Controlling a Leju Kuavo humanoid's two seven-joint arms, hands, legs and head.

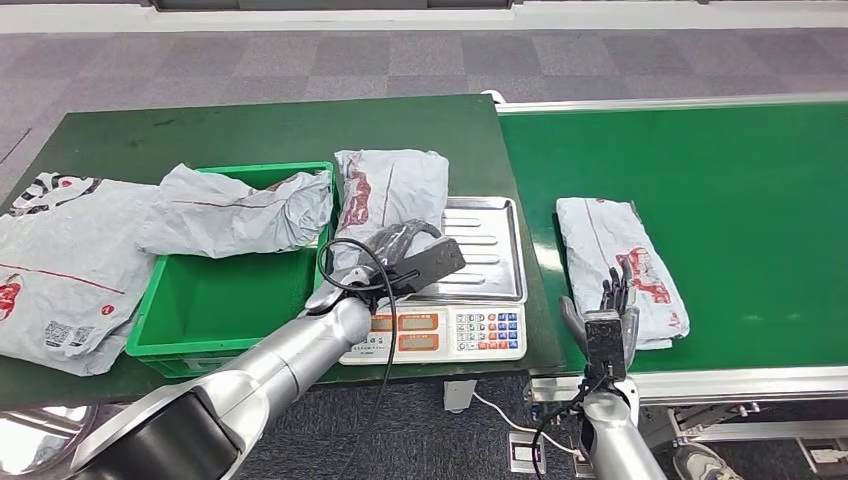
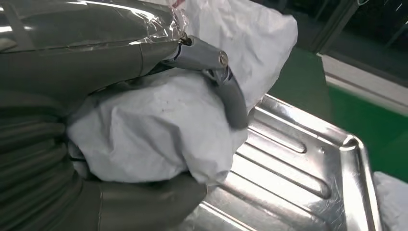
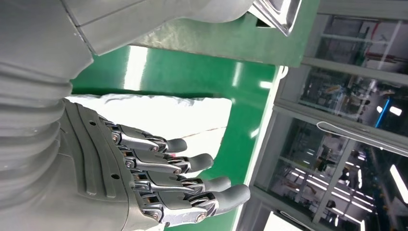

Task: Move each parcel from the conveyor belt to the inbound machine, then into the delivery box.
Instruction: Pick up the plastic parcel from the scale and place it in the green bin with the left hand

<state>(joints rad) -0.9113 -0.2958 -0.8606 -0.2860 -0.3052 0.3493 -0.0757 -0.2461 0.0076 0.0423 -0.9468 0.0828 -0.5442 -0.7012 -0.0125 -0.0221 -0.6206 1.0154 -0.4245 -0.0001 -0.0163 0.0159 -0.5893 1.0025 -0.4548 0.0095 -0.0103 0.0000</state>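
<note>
A grey plastic parcel lies across the far left part of the scale's steel tray. My left hand grips its near end; in the left wrist view the thumb and a finger wrap the crumpled parcel just above the tray. A second grey parcel lies on the green conveyor belt. My right hand hovers at that parcel's near edge, fingers straight and apart, holding nothing. The right wrist view shows this hand over the parcel.
A green crate stands left of the scale, with a grey parcel draped over its far rim. Another large parcel lies on the dark green table at far left. The scale's keypad faces me.
</note>
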